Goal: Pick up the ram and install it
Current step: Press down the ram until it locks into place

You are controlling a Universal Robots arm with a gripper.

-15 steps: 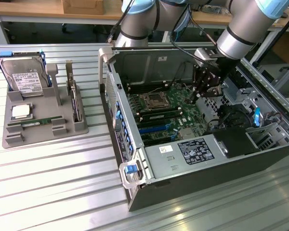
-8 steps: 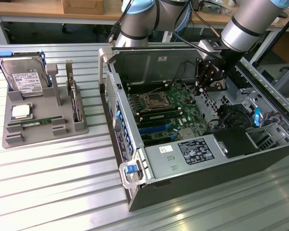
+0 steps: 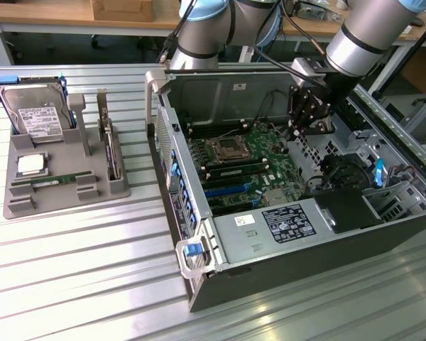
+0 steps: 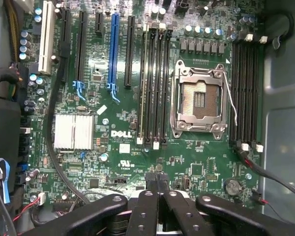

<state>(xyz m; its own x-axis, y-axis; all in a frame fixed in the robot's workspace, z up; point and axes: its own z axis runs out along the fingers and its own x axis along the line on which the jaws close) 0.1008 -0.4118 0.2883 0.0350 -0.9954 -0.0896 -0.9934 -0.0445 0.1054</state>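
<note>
Closed tight, the end effector (image 4: 156,183) shows its two black fingertips (image 4: 150,180) pressed together with nothing between them. It hangs over the green motherboard (image 4: 123,147) inside the open computer case (image 3: 220,280), touching no component. In the wrist view the fingertips sit near the board's edge, just past the ends of the black memory slots (image 4: 155,83) and beside the empty silver CPU socket (image 4: 199,101). In the exterior view the end effector (image 3: 298,131) is above the far part of the board, toward the exterior view's right.

The ram (image 3: 55,181) lies flat in a groove of the grey parts tray (image 3: 18,206) on the desk (image 3: 92,284), well apart from the case, at the exterior view's left. A square processor chip (image 3: 30,165) rests just behind it, and a hard drive (image 3: 37,114) stands at the tray's back.
</note>
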